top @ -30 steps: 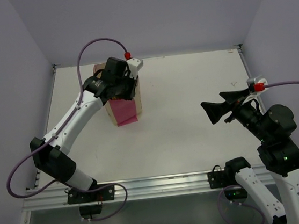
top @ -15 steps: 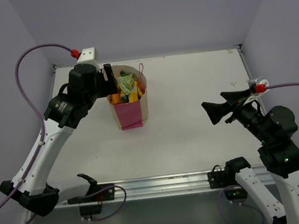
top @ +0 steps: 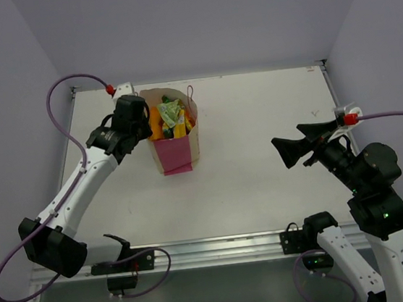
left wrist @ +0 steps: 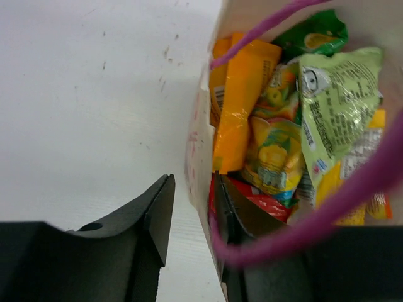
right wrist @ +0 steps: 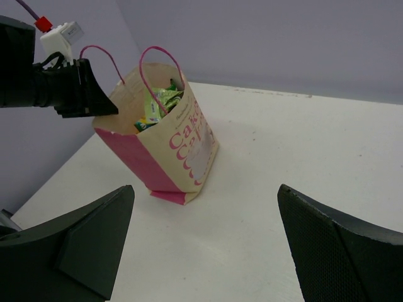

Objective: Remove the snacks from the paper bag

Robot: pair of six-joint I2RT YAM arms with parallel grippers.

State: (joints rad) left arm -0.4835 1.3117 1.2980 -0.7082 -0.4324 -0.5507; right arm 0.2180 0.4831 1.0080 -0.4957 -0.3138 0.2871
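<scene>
Right arm: Your right arm (top: pixel 368 176) rises from the right end of the near edge and hangs over the desk (top: pixel 254 101) close to its right edge.
Right jaws: Spread wide with nothing between them, pointing toward the left edge, well apart from the bag.
Left arm: Your left arm (top: pixel 81 183) stretches from the near left corner toward the far left corner.
Left jaws: Parted a little and astride the bag's left wall. One finger (left wrist: pixel 151 220) is outside over the desk and the other finger (left wrist: pixel 230 211) is inside against the paper. A slit of desk shows between the outer finger and the wall, so they are released, not clenched on it.
Bag: The paper bag (right wrist: pixel 189 148) stands on the far left part of the desk, near the far edge. Its mouth is open upward, its pink side panel faces the near edge, and its printed tan face is toward the right edge.
Handles: The thin cord handles (right wrist: pixel 160 53) stand up above the rim.
Snacks: Every one of the snacks (left wrist: pixel 277 145) you can see is inside the bag. An orange packet (left wrist: pixel 242 94) lies against the left wall, and a red packet (left wrist: pixel 258 198) sits low beside the inner finger. A pale green packet (left wrist: pixel 340 94) is in the middle, with a dark green packet (left wrist: pixel 321 31) beyond it. You cannot count them all.
</scene>
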